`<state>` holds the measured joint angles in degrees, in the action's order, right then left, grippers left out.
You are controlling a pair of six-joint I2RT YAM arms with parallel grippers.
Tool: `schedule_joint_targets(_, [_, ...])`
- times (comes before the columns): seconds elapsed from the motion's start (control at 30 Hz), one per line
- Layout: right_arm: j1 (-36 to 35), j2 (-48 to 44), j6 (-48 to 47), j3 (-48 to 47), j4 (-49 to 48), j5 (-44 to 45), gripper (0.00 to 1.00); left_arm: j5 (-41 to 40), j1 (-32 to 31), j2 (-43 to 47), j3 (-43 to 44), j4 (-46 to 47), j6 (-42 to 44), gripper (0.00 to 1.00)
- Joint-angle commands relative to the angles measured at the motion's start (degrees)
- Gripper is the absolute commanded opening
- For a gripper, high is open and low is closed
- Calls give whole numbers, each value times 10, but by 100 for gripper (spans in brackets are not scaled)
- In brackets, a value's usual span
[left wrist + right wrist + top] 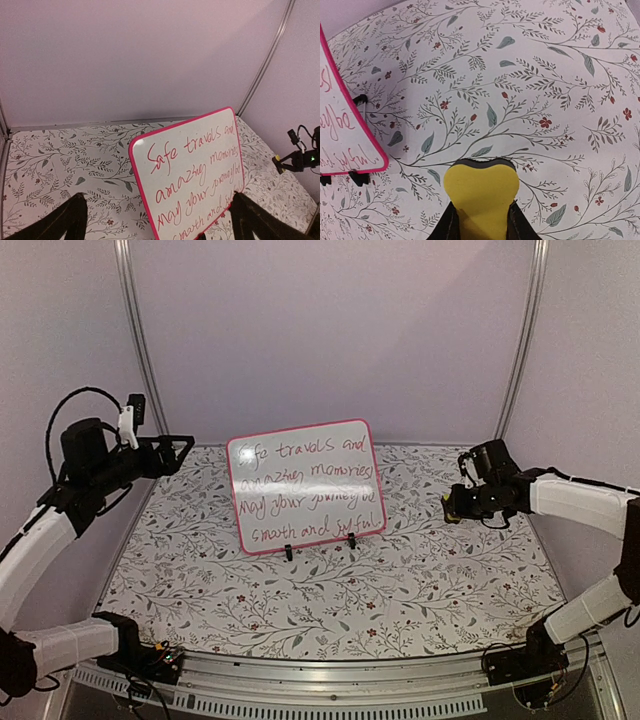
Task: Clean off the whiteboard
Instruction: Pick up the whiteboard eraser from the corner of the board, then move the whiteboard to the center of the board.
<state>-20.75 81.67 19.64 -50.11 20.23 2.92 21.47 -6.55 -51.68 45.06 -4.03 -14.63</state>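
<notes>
Yellow eraser (481,192) pinched in right gripper (481,220), jaws nearly closed; left gripper (178,448) wide open, empty. Whiteboard (305,485) — likely light, stiff, tippy on clip feet (289,554) — brace by top frame edge

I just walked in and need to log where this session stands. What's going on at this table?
The right end effector is clamped on a small yellow block eraser, held above the floral-patterned table to the right of the pink-framed rectangular whiteboard. The board stands on its black clip feet, covered in red handwriting. No wiping has begun. The left end effector hangs open to the board's left, holding nothing.
</notes>
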Motion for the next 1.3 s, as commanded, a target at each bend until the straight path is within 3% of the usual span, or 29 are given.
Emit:
schedule_joint_targets(0.0, [-38,-58,-14,-39,11,-22,16,-29,-30,-10,52,-42,-18,100])
schedule_joint_targets(0.23, [-61,-109,-2,-53,53,-6,18,-293,-196,-17,20,-100,-103,100])
schedule_joint_targets(0.43, [-63,-138,-5,-57,65,11,18,-450,-334,-74,-28,-89,-211,100])
schedule_joint_targets(0.8, [-62,-160,-1,-33,65,11,20,-578,-469,-297,-7,-93,-400,100])
schedule_joint_targets(1.13, [-62,-169,-7,-29,68,17,22,-634,-554,-532,184,-271,-527,97])
schedule_joint_targets(1.27, [-63,-173,-11,-25,69,18,22,-625,-562,-565,209,-273,-545,92])
